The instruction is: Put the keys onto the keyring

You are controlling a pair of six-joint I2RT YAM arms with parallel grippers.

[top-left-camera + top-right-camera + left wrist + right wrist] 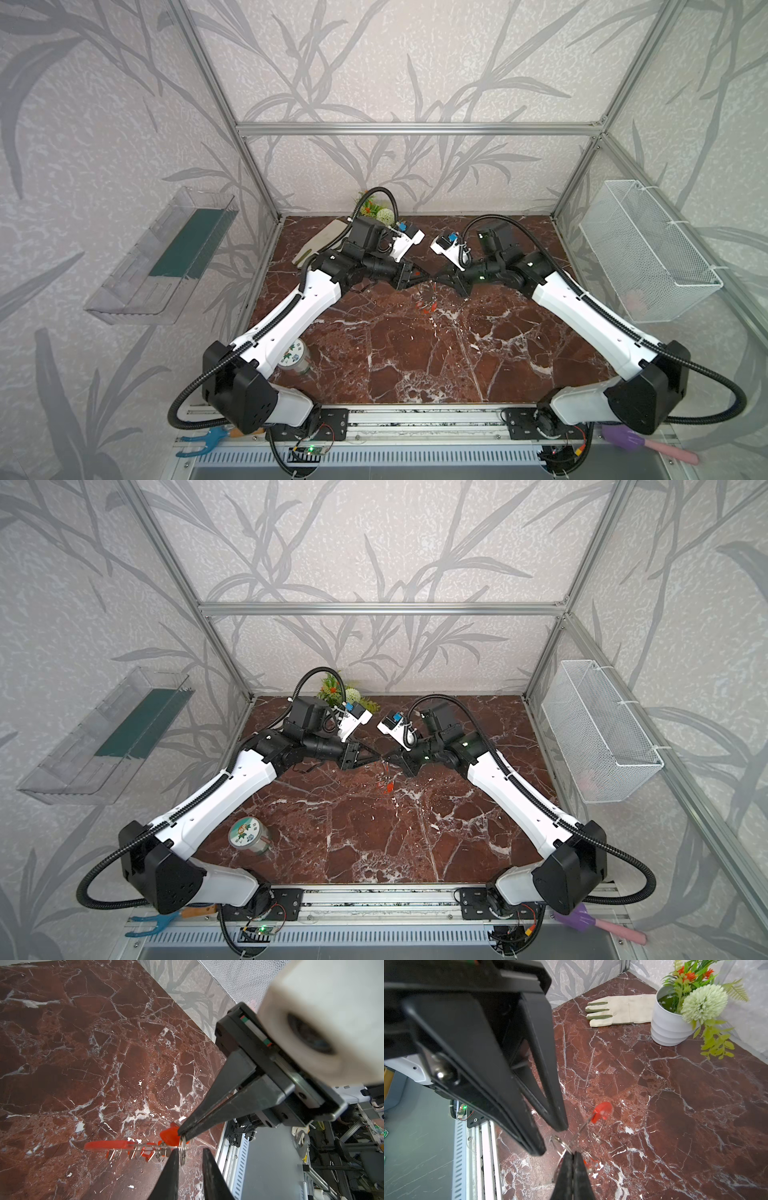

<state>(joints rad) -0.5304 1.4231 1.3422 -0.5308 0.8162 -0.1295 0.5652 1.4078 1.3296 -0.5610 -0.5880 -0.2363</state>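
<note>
I see my right claw (181, 1136) pinched together on the keyring (108, 1145), above the table (62, 1043) between both arms; keys (149, 1156) hang along it. Left claw (190, 1150) stands apart, a small split ring (182, 1155) in its gap. The wall basket (648, 249) holds something pink (too faint to name); the pot (668, 1026) holds flowers (704, 1001).

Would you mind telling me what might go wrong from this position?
1. The right gripper pinches the thin keyring by its jaw tips alone, in the air; the wire may swivel or slip, taking the hung keys down too.
2. The left gripper, jaws open, sits tip to tip with the right; a small misjudged move could knock the keyring loose or snag a key.
</note>
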